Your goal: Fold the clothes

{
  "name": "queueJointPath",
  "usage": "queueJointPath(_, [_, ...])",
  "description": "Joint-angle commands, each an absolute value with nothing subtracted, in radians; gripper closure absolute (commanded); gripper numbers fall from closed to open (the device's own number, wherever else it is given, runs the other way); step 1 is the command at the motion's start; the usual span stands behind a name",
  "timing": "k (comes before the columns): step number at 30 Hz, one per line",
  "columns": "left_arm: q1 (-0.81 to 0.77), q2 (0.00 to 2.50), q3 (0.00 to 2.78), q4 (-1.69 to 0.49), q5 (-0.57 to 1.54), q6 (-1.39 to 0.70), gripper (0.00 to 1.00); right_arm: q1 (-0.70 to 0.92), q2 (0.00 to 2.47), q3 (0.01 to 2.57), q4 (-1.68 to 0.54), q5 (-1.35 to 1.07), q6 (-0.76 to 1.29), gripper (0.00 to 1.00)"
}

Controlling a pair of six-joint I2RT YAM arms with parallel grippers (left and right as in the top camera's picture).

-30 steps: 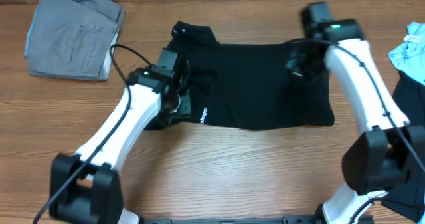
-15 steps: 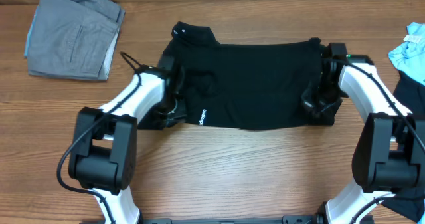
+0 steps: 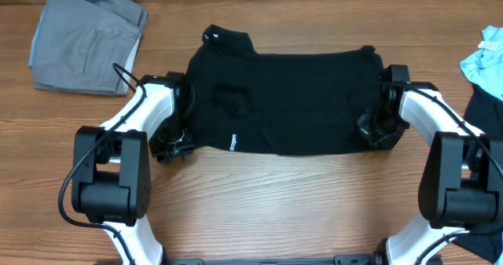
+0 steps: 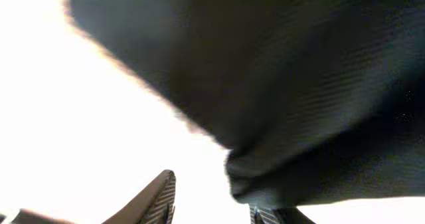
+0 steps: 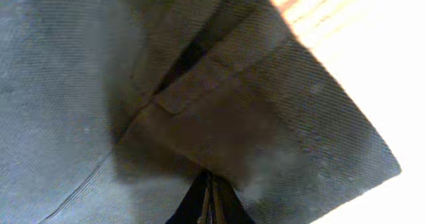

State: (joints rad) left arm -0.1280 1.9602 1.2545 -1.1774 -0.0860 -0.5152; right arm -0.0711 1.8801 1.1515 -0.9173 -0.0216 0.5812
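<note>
Clamping the hem of the black short-sleeved fabric shirt (image 3: 291, 100) spread on the wooden bench (image 3: 275, 210), the right pincer (image 3: 376, 130) is clenched. I cannot tell the left pincer's (image 3: 167, 145) grip. If only one side holds, lifting would skew the fold.

Overhead: you look down at a slant on the surface (image 3: 275, 206). Both wrist views sit hard against the shirt (image 3: 291, 100), also seen overhead.
</note>
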Motion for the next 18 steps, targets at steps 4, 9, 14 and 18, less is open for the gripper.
queueJointPath(4, [-0.114,1.961,1.254,-1.272,-0.273,-0.688,0.6,-0.104,1.864,1.161,-0.98,0.105,0.673,0.96])
queueJointPath(9, [-0.119,1.854,1.26,-1.266,-0.292,-0.669,0.61,-0.113,1.864,1.214,-0.989,0.062,0.594,0.96])
queueJointPath(14, [-0.237,1.636,1.266,-1.085,-0.042,-0.382,0.6,-0.113,1.864,1.213,-0.97,0.05,0.594,0.96])
queueJointPath(18, [-0.307,1.637,1.266,-1.007,0.061,-0.351,0.85,-0.113,1.864,1.213,-0.966,0.029,0.594,0.96])
